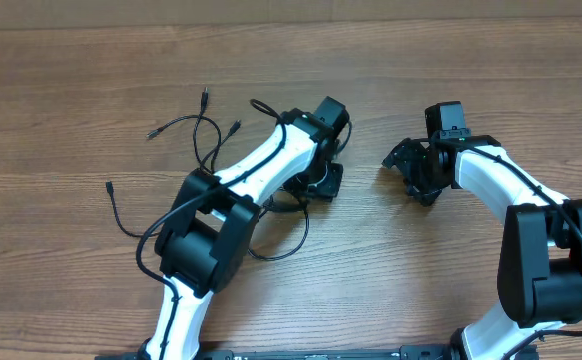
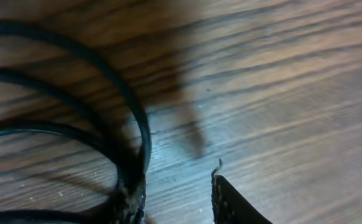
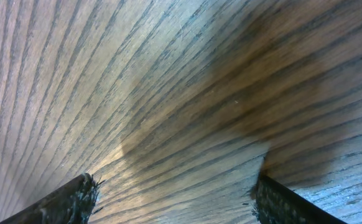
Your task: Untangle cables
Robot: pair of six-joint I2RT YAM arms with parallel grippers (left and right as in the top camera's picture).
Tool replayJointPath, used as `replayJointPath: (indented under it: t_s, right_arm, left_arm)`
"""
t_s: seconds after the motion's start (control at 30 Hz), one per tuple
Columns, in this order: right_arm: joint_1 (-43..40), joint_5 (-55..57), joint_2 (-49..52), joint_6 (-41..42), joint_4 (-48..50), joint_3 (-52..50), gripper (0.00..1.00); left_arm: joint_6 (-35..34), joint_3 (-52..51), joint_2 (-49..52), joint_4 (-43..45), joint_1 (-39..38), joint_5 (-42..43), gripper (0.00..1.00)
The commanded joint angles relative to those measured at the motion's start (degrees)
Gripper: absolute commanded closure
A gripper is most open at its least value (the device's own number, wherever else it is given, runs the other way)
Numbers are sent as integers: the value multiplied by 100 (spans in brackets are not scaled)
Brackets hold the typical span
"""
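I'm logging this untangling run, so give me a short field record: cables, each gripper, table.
cables: thin black cables in loose loops, left of centre, partly under the left arm
left gripper: left gripper partly open and closing, low over the wood, loops beside one jaw, nothing between
right gripper: right gripper open, over bare wood, no cable in its view
table: wood-grain table

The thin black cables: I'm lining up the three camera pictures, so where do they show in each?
Overhead: the thin black cables sprawl left of centre, around the white left arm.
Left wrist: close-up black loops along the left edge.
Right wrist: not in it.
Shared landmark: the brown wood-grain table, seen in all three.
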Motion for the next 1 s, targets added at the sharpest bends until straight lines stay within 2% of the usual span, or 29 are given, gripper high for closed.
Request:
replayJointPath:
  t_s: [0.0,0.1,0.17,0.2,0.27,0.3,0.37,0.4,0.43,0.47,0.53,0.6,0.63,0.67,0.73,0.8,0.83,0.87,0.9,0.97]
  right_arm:
    - [-22,354,175,-59,-44,-221,19]
    - [-22,354,175,-57,-42,-221,19]
    - [-22,352,175,-57,-42,-221,19]
    - [-22,354,175,-57,-39,-221,19]
    - [-22,356,175,-59,-39,-221,20]
    - [-22,356,175,-59,-42,-221,24]
    - [-22,356,175,-59,-39,-221,24]
    - [-22,354,175,-59,-33,-221,24]
    - [-22,354,175,-59,-28,-221,24]
    - [-22,354,175,-59,-28,-221,24]
    - [-22,354,175,-59,-28,-221,24]
    - [-22,354,175,-59,-28,-221,24]
    - [-22,354,175,-59,-28,-221,24]
    - [-22,354,175,-59,-28,-221,24]
    - [-22,354,175,-59,-28,-221,24]
    - [-22,354,175,-59,-28,-221,24]
    - [-22,354,175,-59,-28,-221,24]
    - [-22,354,175,-59,-28,-221,24]
    - [-22,354,175,-59,-28,-221,24]
    - [-22,352,175,-59,-28,-221,24]
  left_arm:
    - [-404,55,243,-55,-79,-697,65]
    - [-415,70,243,-66,-68,-564,68]
    - [-378,254,199,-208,-28,-61,86]
    - [-295,459,181,-315,-7,166,91]
    - [-232,953,114,-623,4,201,96]
    - [-238,1071,109,-734,4,11,96]
    - [-245,1038,120,-848,0,-393,96]
    - [-321,968,122,-957,-9,-671,83]
    - [-332,922,122,-990,-7,-758,77]
    - [-330,879,122,-999,-9,-804,71]
    - [-387,743,125,-962,-9,-817,64]
    - [-568,570,125,-837,-9,-815,67]
    - [-595,422,125,-710,-11,-780,77]
    - [-612,271,125,-573,-35,-686,81]
    - [-610,-22,125,-295,-111,-651,80]
    - [-610,-280,125,-63,-190,-688,72]
    - [-610,-358,125,-20,-197,-691,74]
    - [-605,-396,125,-24,-195,-693,91]
    - [-605,-393,125,-26,-188,-688,96]
    - [-603,-389,122,-61,-166,-680,96]
